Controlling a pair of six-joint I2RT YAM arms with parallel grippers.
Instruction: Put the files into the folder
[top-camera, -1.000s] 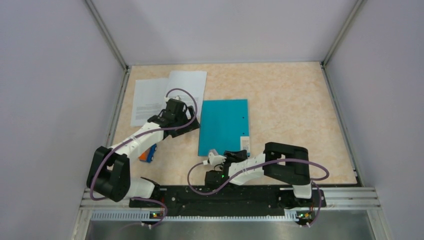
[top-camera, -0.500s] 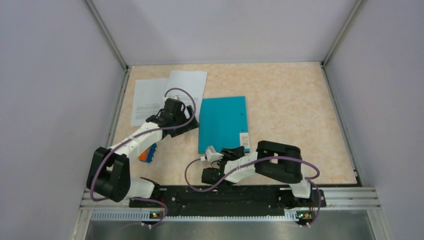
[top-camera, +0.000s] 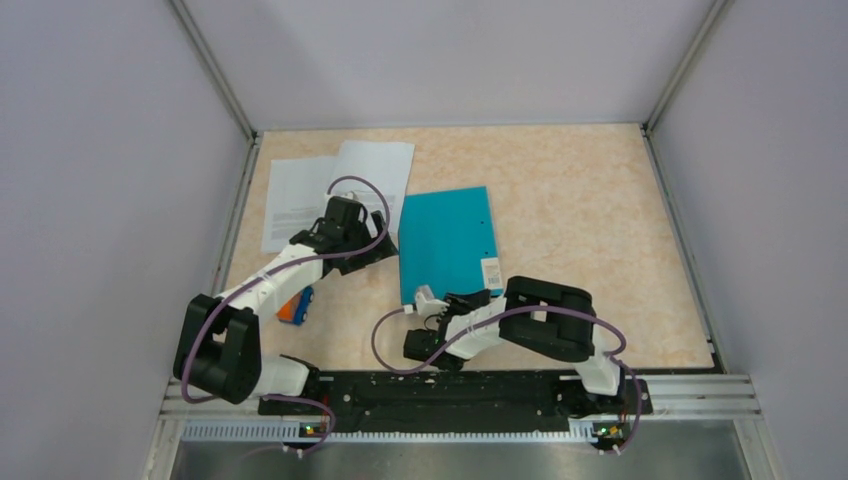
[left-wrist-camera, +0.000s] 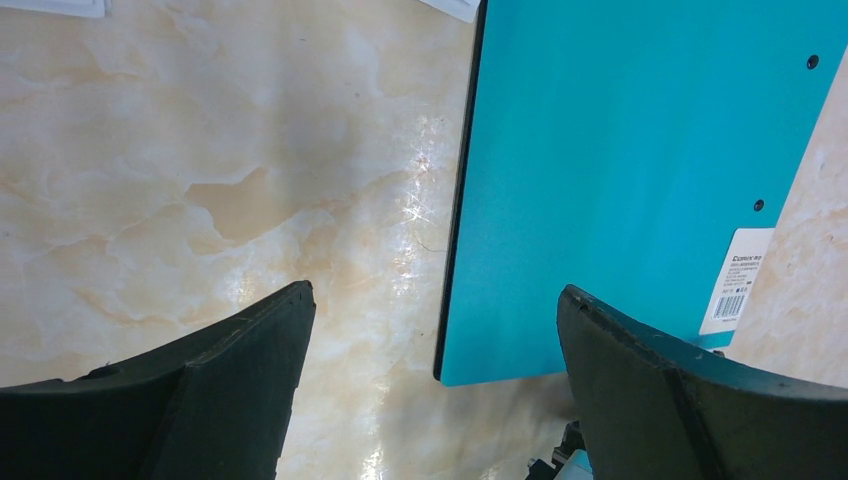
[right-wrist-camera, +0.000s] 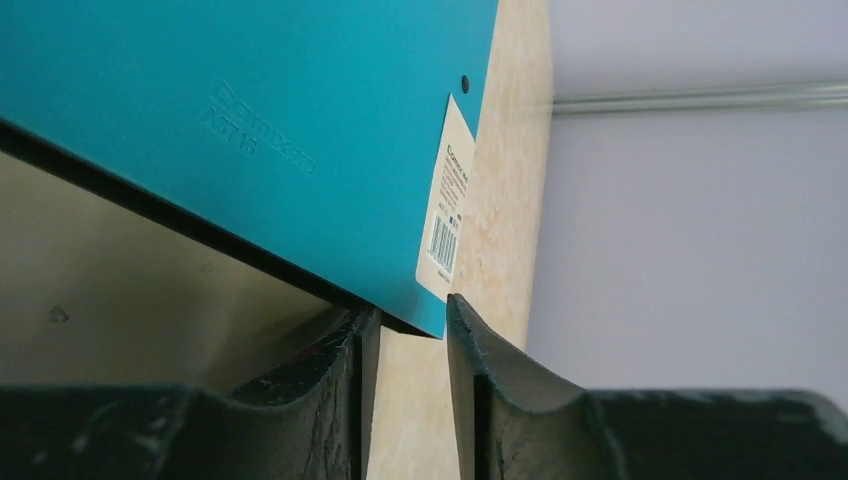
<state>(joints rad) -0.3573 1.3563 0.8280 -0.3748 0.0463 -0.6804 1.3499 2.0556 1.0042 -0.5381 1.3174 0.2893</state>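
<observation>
R end effector (right-wrist-camera: 410, 312) sits low at near right corner of folder (top-camera: 448, 240), fingers drawn close w/ that corner's edge in the narrow gap between them. Can't tell if the pads actually clamp it. In the right wrist view a dark shadow shows under the folder's near edge. Folder lies closed mid-surface, teal cover up, label (top-camera: 491, 272) by the near right corner.

L end effector (left-wrist-camera: 435, 295) is spread wide, holding nothing, above bare surface (top-camera: 600, 220) at the folder's left edge, near its near left corner.

Files (top-camera: 300, 195) lie flat at far left, two sheets overlapping, outside the folder; the right sheet's corner is just beside the folder's far left corner. L arm crosses over their near part. Small orange-blue item (top-camera: 296, 305) lies near left, under the L arm.
</observation>
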